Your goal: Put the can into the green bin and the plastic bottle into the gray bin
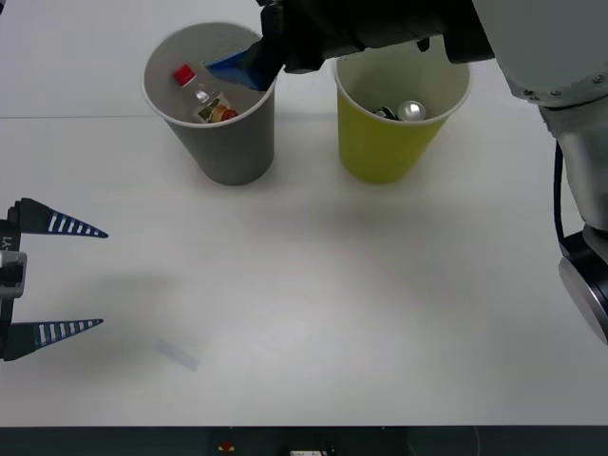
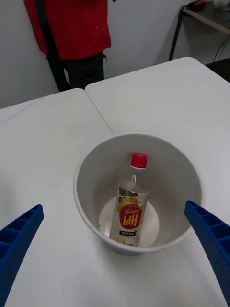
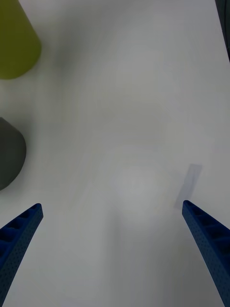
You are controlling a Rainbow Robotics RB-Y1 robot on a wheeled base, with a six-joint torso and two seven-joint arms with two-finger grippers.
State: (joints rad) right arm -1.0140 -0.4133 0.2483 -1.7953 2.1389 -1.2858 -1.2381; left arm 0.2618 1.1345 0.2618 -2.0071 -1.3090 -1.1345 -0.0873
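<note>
The gray bin (image 1: 220,133) stands at the back left of the table. The plastic bottle (image 1: 207,99) leans inside it, red cap up. From above, the bottle (image 2: 129,206) rests on the floor of the gray bin (image 2: 86,168). My right gripper (image 2: 114,206) hovers open over this bin with nothing between its fingers; one blue finger (image 1: 239,66) shows at the bin's rim. The green bin (image 1: 385,142) stands to the right with the can (image 1: 411,111) inside. My left gripper (image 1: 71,277) waits open at the table's left edge, well above bare table.
The white table (image 1: 313,285) has a seam running behind the bins and a dark front edge. A faint pale strip (image 1: 178,354) lies on the table near the left gripper. From the left wrist, the green bin (image 3: 14,43) and gray bin (image 3: 9,153) stand off to one side.
</note>
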